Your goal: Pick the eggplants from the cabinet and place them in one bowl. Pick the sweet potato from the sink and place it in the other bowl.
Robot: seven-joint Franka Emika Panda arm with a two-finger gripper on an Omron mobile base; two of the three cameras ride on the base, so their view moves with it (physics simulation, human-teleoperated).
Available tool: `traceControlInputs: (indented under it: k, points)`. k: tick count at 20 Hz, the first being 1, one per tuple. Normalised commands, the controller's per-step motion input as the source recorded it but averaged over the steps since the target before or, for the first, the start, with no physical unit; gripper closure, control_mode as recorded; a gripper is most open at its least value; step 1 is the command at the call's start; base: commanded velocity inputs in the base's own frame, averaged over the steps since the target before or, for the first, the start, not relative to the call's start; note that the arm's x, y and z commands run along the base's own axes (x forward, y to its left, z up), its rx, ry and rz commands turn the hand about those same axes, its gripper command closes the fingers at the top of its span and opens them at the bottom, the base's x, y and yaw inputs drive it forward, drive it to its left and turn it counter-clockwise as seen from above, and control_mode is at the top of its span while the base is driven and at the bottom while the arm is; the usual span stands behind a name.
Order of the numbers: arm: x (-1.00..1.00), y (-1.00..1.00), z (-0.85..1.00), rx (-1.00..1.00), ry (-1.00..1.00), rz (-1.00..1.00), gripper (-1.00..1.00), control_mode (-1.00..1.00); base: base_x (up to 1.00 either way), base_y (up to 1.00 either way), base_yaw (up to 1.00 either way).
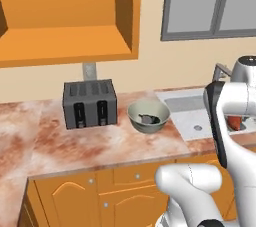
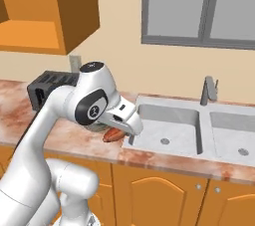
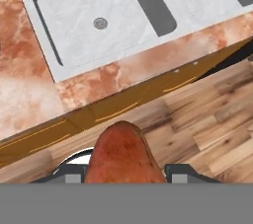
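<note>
Left base view: the pale bowl (image 1: 148, 116) with a dark eggplant (image 1: 147, 119) sits on the surface (image 1: 75, 143) beside the toaster (image 1: 90, 104). Right base view: your fingers (image 2: 113, 136) are closed on the sweet potato (image 2: 112, 136), in the air over the floor, in front of the counter. Hand view: the sweet potato (image 3: 123, 154) runs lengthwise straight out from the fingers. No writing is legible.

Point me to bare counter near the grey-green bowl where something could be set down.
Free: the marble stretch in front of the toaster and grey-green bowl, up to the counter edge, and the counter left of the toaster. Bare but narrow: the strip between bowl and sink.
</note>
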Motion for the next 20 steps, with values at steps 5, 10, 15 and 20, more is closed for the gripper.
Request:
traceControlInputs:
  k: [5,10,15,20]
  points:
    - [0.0,0.0,0.0,0.0,0.0,0.0,1.0,1.0,0.0,-0.81,-0.01]
    - [0.0,0.0,0.0,0.0,0.0,0.0,1.0,1.0,0.0,-0.79,-0.02]
    - [0.0,0.0,0.0,0.0,0.0,0.0,1.0,1.0,0.0,-0.79,-0.02]
    - [0.0,0.0,0.0,0.0,0.0,0.0,1.0,1.0,0.0,-0.81,-0.03]
